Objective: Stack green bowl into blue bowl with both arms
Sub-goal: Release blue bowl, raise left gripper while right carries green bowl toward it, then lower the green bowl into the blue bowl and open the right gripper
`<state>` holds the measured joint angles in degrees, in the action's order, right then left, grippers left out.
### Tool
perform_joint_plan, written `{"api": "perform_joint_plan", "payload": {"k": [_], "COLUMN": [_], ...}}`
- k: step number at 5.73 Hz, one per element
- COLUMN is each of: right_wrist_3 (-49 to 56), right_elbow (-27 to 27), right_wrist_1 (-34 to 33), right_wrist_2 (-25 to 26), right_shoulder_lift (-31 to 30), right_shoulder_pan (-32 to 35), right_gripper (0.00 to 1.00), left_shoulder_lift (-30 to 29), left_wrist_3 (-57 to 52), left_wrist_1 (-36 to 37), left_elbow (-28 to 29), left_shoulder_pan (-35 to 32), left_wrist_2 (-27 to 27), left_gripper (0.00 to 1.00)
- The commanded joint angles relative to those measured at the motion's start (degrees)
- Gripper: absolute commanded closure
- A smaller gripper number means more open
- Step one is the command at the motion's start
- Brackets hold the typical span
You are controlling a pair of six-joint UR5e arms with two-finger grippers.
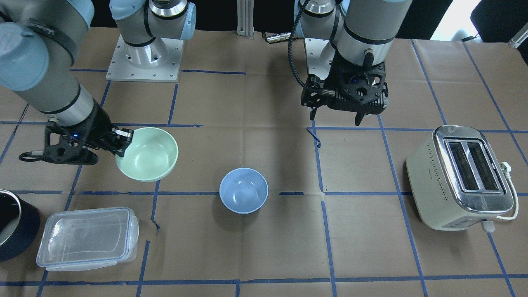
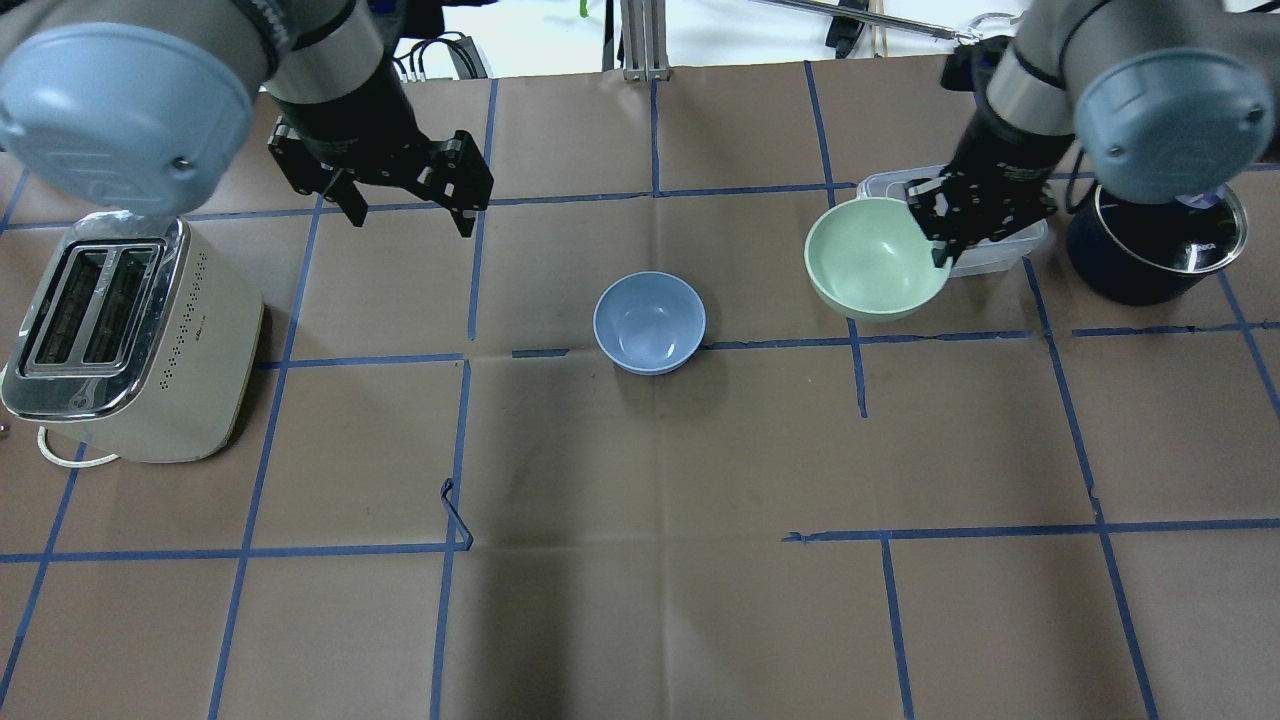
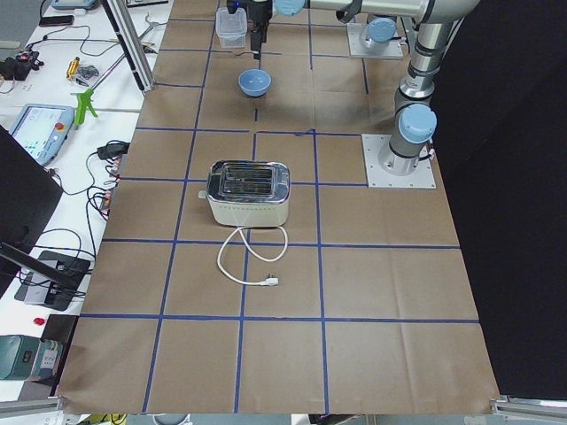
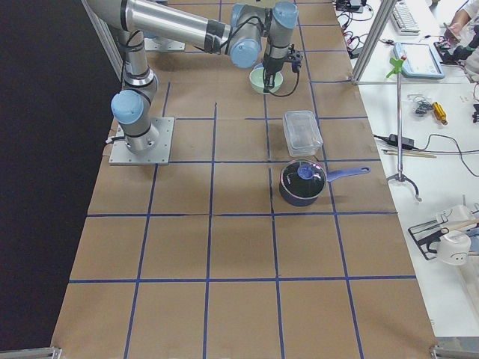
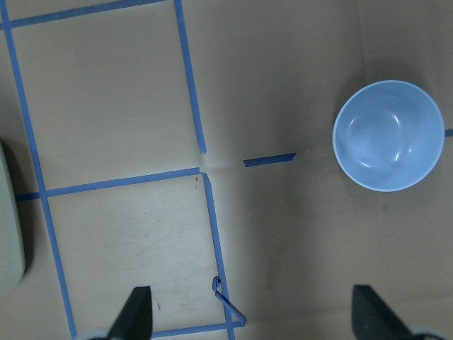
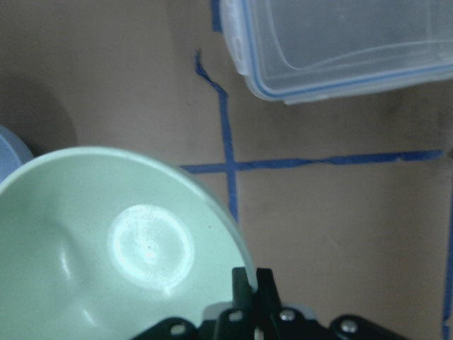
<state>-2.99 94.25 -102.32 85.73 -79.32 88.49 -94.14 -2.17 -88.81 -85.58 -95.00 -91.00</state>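
The green bowl [image 1: 148, 154] is held by its rim in my right gripper [image 1: 123, 142], lifted off the table and slightly tilted. In the overhead view the green bowl [image 2: 875, 258] hangs to the right of the blue bowl [image 2: 649, 322], with my right gripper [image 2: 940, 235] shut on its right rim. The right wrist view shows the green bowl's inside [image 6: 120, 248] with the fingers [image 6: 244, 283] pinching its edge. The blue bowl [image 1: 243, 190] stands upright and empty at the table's middle. My left gripper [image 2: 410, 222] is open and empty, hovering behind and to the left of the blue bowl [image 5: 388, 134].
A cream toaster [image 2: 120, 340] stands at the robot's left side. A clear plastic container [image 1: 86, 238] and a dark navy pot [image 2: 1150, 250] sit beyond the green bowl on the right side. Brown paper with blue tape lines covers the table [image 2: 640, 560].
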Motion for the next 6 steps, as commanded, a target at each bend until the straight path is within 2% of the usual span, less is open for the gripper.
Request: {"api": "perform_joint_plan", "payload": {"k": [1, 2, 3, 4, 5, 6], "right_wrist_3": [-14.00, -18.50, -20.37, -19.87, -19.69, -19.78], "right_elbow": [-2.47, -4.41, -4.69, -4.43, -4.25, -4.08], "right_wrist_1": [-5.86, -5.87, -6.48, -7.45, -10.24, -12.01], "right_wrist_2": [-4.94, -5.22, -9.14, -8.92, -4.22, -2.87], "right_shoulder_lift": [5.20, 7.14, 7.42, 8.99, 11.88, 14.08], "right_shoulder_pan": [10.42, 14.47, 16.17, 16.19, 16.19, 16.10], "right_gripper": [0.99, 0.99, 0.99, 0.99, 0.99, 0.99], "left_shoulder_lift": [0.80, 0.97, 0.89, 0.28, 0.45, 0.62], "left_wrist_3": [-0.11, -0.11, -0.11, 0.06, 0.06, -0.03], "left_wrist_1": [-1.71, -1.72, -1.54, -1.10, -1.10, -1.10], "left_elbow": [0.58, -0.02, -0.03, -0.03, -0.03, -0.03], "left_shoulder_pan": [1.74, 1.66, 1.66, 1.66, 1.66, 1.66], "left_wrist_2": [2.22, 2.14, 2.14, 2.32, 2.14, 2.14], "left_gripper": [0.02, 0.02, 0.02, 0.02, 0.02, 0.02]}}
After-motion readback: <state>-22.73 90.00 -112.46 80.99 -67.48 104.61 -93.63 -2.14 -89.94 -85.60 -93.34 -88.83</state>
